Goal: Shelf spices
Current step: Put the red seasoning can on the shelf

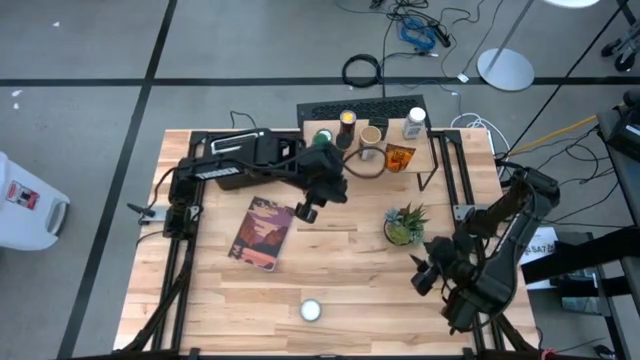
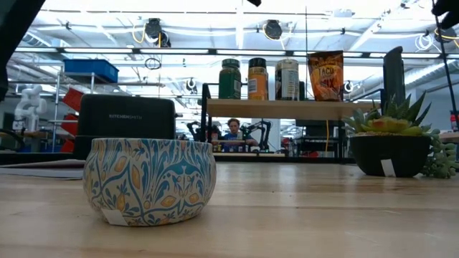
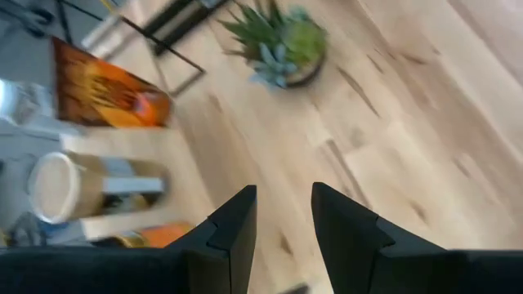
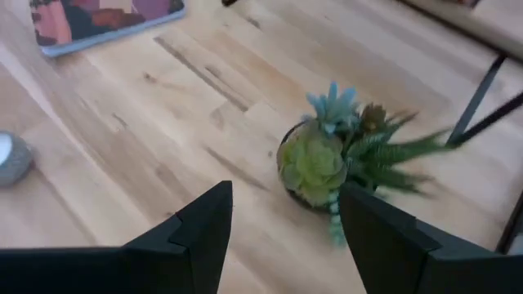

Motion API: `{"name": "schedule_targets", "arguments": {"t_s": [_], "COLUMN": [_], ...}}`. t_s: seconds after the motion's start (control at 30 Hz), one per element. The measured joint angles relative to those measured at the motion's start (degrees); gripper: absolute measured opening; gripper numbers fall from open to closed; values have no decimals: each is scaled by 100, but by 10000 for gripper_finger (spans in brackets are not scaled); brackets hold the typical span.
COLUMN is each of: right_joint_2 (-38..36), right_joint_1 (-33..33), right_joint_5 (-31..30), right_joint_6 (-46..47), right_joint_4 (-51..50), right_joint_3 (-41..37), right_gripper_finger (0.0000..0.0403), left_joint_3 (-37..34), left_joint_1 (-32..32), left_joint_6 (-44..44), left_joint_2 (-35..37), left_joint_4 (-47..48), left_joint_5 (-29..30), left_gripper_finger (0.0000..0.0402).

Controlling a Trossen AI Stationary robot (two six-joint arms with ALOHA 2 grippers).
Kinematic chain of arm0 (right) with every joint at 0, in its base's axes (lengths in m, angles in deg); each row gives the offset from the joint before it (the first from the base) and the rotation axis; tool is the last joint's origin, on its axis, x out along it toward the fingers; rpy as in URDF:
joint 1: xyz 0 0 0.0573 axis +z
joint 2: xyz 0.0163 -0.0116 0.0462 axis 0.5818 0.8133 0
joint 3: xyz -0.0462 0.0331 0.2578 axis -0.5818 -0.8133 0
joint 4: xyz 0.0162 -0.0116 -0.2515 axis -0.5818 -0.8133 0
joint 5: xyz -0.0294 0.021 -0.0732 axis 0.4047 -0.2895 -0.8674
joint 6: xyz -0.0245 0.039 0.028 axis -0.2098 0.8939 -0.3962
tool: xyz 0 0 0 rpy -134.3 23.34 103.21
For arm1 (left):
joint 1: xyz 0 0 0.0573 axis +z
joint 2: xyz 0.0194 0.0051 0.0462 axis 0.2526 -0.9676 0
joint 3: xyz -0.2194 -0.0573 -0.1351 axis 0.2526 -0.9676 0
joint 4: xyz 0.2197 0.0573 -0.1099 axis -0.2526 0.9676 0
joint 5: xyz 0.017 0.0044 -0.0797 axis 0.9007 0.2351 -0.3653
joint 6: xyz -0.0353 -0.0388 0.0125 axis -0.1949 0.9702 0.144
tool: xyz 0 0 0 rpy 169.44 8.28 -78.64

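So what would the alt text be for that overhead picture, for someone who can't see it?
Seen from above, spice jars and an orange packet sit on a small wooden shelf. The left gripper hangs near it, the right gripper beside a potted succulent. A book and a small tin lie nearer.

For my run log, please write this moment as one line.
task: shelf spices | shelf: spices on top | tin: on table, near front edge | left gripper: open, empty, beside book | right gripper: open, empty, near plant
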Motion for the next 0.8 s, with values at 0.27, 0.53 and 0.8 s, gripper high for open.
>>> {"name": "schedule_targets", "arguments": {"t_s": [0.27,0.53,0.8], "right_joint_2": [0,0,0], "right_joint_1": [320,337,337], "right_joint_5": [1845,2821,3387], "right_joint_6": [543,510,456], "right_joint_4": [21,70,804], "right_joint_3": [0,-105,-909], "right_gripper_finger": [210,210,216], "left_joint_3": [0,-456,-1500], "left_joint_1": [-246,-431,-436], "left_joint_6": [459,714,845], "left_joint_2": [3,3,-1], "left_joint_4": [552,590,504], "left_joint_5": [-462,-506,-821], "left_gripper_finger": [128,128,128]}}
